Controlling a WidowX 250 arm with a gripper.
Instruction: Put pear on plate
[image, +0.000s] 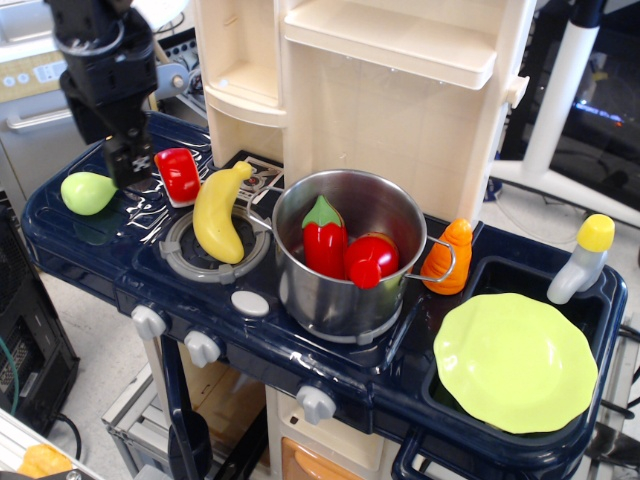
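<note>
The light-green pear (86, 192) lies on the dark blue toy kitchen counter at the far left. The lime plate (515, 362) sits empty in the sink at the far right. My black gripper (128, 168) hangs at the upper left, its tip just above the counter, to the right of and slightly behind the pear and not touching it. It holds nothing that I can see. The view does not show how its jaws stand. The gripper hides the corn.
A yellow banana (220, 212) lies on the burner and a red toy piece (179, 173) sits behind it. A steel pot (345, 295) holding red vegetables stands mid-counter. An orange carrot (452, 255) and a yellow-capped bottle (583, 258) are near the sink. The cream cabinet (380, 90) rises behind.
</note>
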